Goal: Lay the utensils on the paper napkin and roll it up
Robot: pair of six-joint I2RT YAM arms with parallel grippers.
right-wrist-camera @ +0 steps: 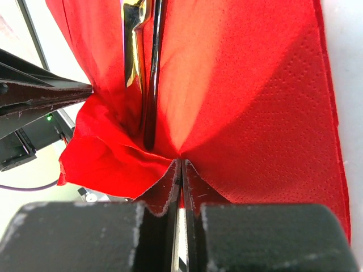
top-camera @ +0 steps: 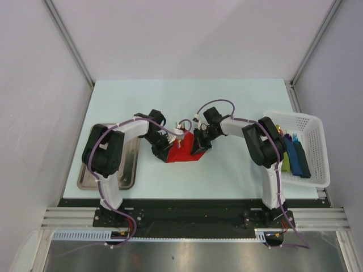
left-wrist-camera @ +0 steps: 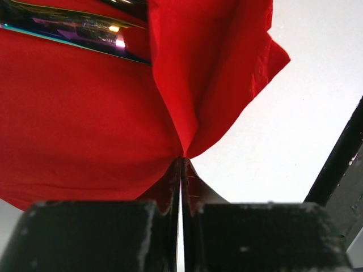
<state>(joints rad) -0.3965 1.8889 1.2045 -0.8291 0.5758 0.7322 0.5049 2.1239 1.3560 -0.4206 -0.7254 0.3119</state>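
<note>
Left tool [left-wrist-camera: 181, 164] and right tool [right-wrist-camera: 180, 164] both pinch the paper napkin [right-wrist-camera: 255, 85]; we hold nearly still, utensils [right-wrist-camera: 150, 85] ahead.

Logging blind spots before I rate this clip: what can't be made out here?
1. Utensils: number and kind. The wrist views cut them off at the top edge; in the top view they are too small and partly hidden by the gripper.
2. Basket contents: top view, too small and partly behind the right arm.
3. Tray: top view, mostly under the left arm.
</note>
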